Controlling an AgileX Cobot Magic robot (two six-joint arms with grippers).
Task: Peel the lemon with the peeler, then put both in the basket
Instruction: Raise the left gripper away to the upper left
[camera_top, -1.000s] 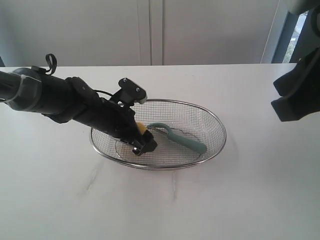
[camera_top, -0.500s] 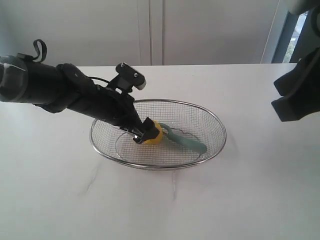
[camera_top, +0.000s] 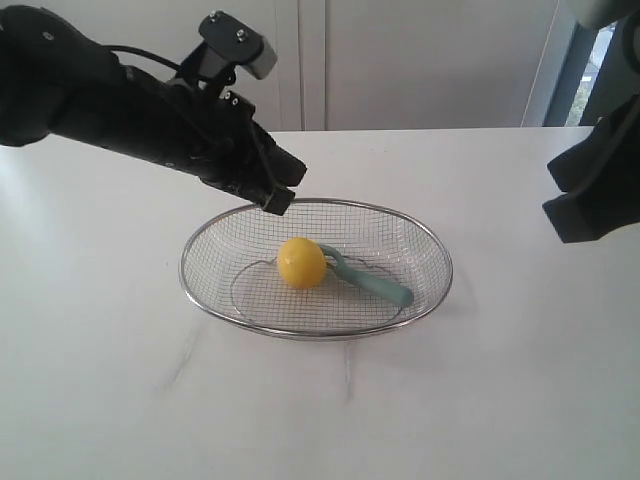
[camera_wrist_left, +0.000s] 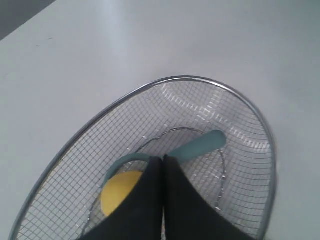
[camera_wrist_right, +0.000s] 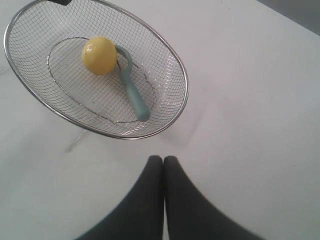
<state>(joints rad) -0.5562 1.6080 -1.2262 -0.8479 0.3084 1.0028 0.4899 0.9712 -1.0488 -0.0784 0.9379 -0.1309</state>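
left gripper (camera_top: 281, 197): jaws pressed together, empty | lemon (camera_top: 301, 262): at its 5 o'clock, free in basket (camera_top: 318, 334), touching peeler (camera_top: 368, 281) | right gripper (camera_wrist_right: 163, 192): closed, empty

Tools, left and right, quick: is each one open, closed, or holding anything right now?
Left tool: closed, holding nothing.
Right tool: closed, holding nothing.

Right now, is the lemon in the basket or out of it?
In. The lemon rests on the mesh floor, well inside the rim of the basket, against the head of the peeler.
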